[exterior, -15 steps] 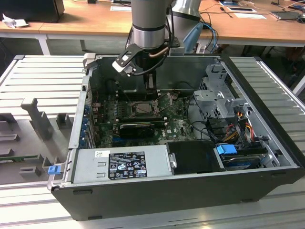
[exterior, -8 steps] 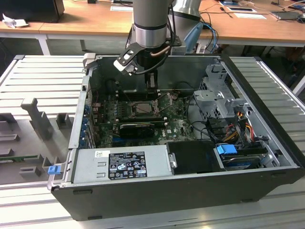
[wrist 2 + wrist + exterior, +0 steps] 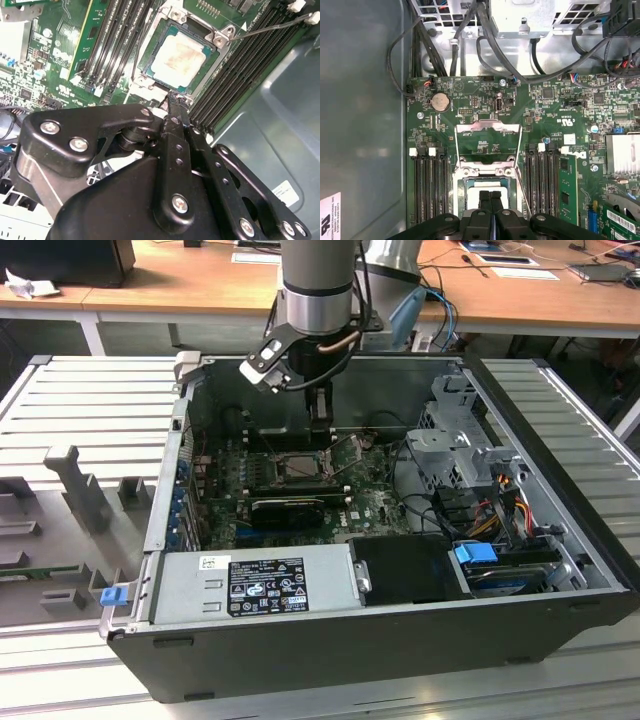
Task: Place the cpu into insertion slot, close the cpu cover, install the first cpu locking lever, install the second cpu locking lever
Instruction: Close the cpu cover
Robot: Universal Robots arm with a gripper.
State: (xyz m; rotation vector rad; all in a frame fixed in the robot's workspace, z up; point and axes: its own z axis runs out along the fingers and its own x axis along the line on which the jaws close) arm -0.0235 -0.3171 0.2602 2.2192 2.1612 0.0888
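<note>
Pincer (image 3: 490,196) pressed together, empty, tips over seated cpu (image 3: 177,60). Open cpu cover (image 3: 488,128) ahead of tips: likely light, stiff, hinged; engage its free edge.

even, bright room light from above fills the exterior view. the desk (image 3: 200,280) across the upper part of the frame is warm and well lit. the ribbed table (image 3: 570,410) at the exterior view's left is pale, close to washed out. the arm (image 3: 318,300) carries soft vertical highlights on its metal. inside the case (image 3: 400,640) the board (image 3: 375,502) lies in shade, darkest below the arm. in the second wrist view the cpu (image 3: 177,57) glares pale, almost white, and the black gripper (image 3: 175,102) shows small glints on its screws. in the first wrist view the light is flat: the case wall (image 3: 360,125) has a dull grey sheen and the heatsink (image 3: 622,152) is bright.
</note>
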